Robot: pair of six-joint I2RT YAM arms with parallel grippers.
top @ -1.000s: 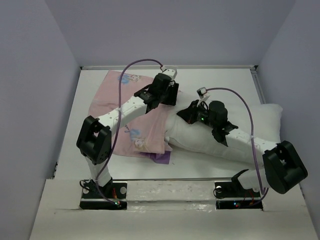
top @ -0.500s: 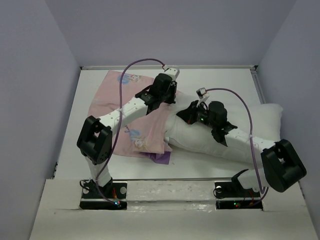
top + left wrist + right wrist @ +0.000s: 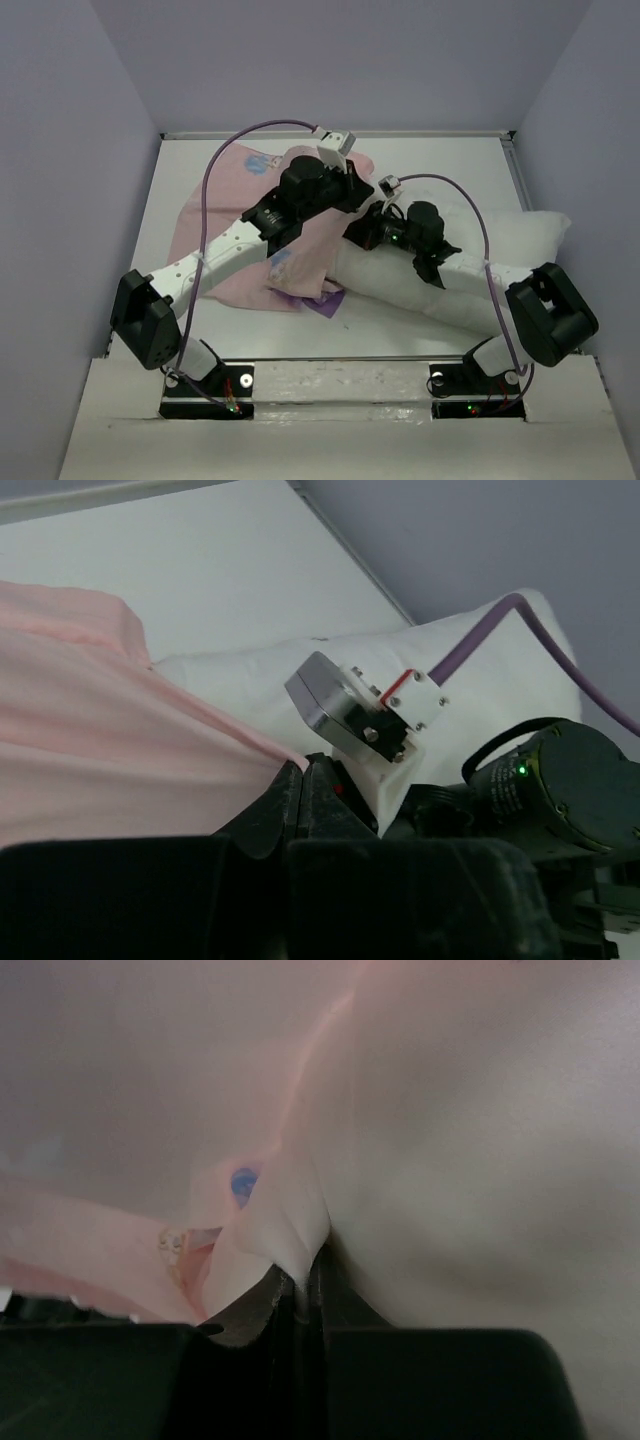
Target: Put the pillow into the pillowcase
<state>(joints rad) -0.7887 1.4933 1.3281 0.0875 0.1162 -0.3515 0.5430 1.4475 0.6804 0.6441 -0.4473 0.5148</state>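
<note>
Pillowcase (image 3: 100, 740) between left fingers (image 3: 266, 816)

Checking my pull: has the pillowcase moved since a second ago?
Yes. Against the table's back edge, the pillowcase has bunched up and shifted right, toward the pillow, in the left claw.

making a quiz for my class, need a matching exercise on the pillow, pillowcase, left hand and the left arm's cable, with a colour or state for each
Things:
1. pillow
2. pillowcase
3. left hand
4. left arm's cable

Colour or state:
a. purple, arching above the arm
b. shut on a pink fabric edge
c. white and plump
d. pink and rumpled

Pairs: 1-c, 2-d, 3-b, 4-a
</note>
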